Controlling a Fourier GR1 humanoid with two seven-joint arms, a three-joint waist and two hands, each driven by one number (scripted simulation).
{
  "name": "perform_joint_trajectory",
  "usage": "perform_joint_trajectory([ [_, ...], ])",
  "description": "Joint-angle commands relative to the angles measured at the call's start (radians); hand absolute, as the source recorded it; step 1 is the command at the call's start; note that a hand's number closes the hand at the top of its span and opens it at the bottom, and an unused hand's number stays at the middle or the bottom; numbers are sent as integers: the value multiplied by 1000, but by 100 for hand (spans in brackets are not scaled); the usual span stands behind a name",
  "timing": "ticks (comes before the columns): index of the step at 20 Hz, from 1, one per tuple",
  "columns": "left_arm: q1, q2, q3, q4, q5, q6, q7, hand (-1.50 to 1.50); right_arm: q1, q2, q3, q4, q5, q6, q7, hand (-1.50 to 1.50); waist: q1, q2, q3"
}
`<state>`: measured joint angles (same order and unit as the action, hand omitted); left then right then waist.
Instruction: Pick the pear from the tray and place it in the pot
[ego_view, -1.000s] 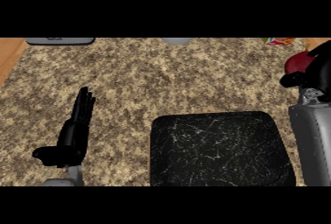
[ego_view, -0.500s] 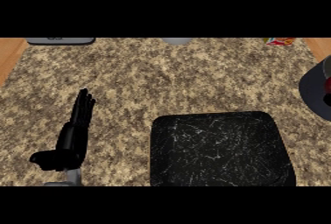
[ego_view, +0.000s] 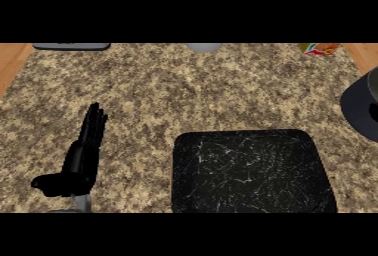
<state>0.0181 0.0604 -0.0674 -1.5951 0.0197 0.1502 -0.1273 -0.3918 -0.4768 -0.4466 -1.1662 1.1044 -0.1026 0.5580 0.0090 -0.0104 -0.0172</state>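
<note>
The speckled brown-and-cream stone table (ego_view: 221, 95) fills nearly the whole head view, with a strip of wood-coloured surface (ego_view: 10, 62) showing past its left edge and another past its right edge at the top corner. The black tray (ego_view: 251, 172) is the next largest thing: a rounded square sitting low and right of centre, its lower side cut by the view's edge, its dark floor marked only by fine pale scratches. At the right edge, above the tray and apart from it, a dark round pot (ego_view: 360, 107) shows only in part, cut off by the frame. Only 1 hand shows: the left hand (ego_view: 80, 160) stands on the left side, well apart from the tray's left rim, open with its fingers straight and pointing up the view, thumb jutting out to the left near the bottom, holding nothing. Where the pear lies cannot be told from this view. Along the table's far edge sit 3 small things, each partly cut off: a flat grey object (ego_view: 70, 46) at the left, a pale rounded object (ego_view: 203, 47) near the middle, and a colourful packet (ego_view: 322, 48) at the right
</note>
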Motion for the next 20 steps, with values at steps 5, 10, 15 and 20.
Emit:
perform_joint_trajectory([
  [5, -38, -22, -15, 16, -19, 20, 15, 0, 45, -11, -95, 221, -84, 44, -10, -150, -2, 17, 19],
  [10, -27, 0, 12, 10, -12, 12, 18, 0, -6, 4, -176, 230, -247, -105, -234, -150, -3, 13, 19],
  [15, -7, -5, 18, 7, 12, -1, 13, 0, -36, 49, -332, 125, -464, -262, -414, -150, -14, 8, 20],
  [20, 23, 13, 11, -52, 5, -8, 44, 0, 35, 56, -447, 94, -659, -239, -526, -150, -15, 7, 19],
])
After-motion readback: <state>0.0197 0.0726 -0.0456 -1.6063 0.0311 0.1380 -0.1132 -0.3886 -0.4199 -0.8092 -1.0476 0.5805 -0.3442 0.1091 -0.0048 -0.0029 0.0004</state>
